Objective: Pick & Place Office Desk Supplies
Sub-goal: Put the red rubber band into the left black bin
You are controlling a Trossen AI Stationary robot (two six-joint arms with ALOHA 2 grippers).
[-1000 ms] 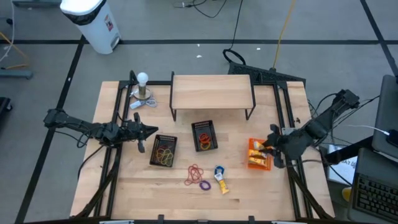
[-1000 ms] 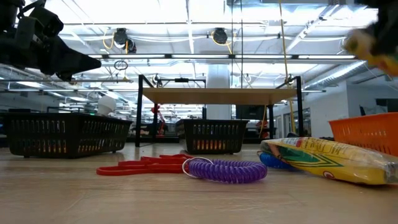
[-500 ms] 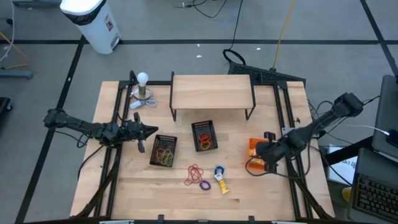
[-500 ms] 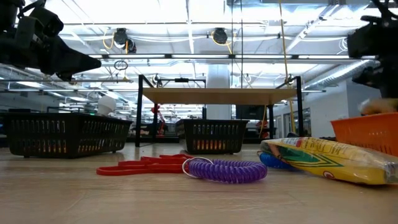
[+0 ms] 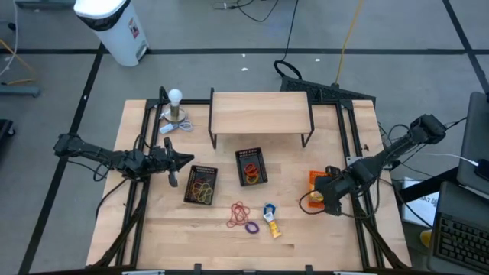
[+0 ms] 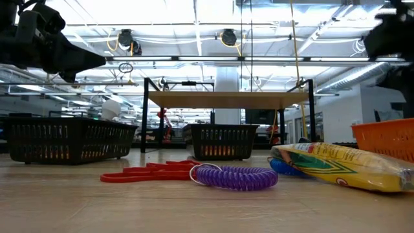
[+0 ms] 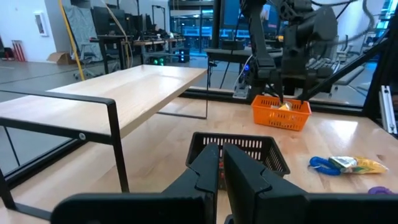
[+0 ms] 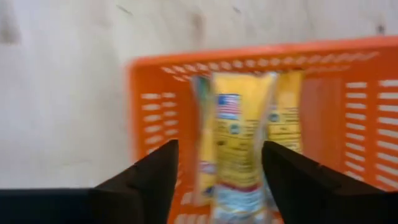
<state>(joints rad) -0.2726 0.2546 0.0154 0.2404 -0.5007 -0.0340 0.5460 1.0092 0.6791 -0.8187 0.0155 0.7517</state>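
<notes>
So the right gripper [image 8: 214, 168] is hanging over the orange plastic mesh basket [image 8: 155, 81] on the table's right side, fingers spread wide and holding nothing. Yellow packets [image 8: 239, 143] lie inside the basket right below it. The left gripper [image 5: 183, 160] is pinched shut, empty, above the table's left part.

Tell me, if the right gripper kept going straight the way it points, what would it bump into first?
Probably the yellow packets lying in the orange basket; the open right gripper points straight at them.
</notes>
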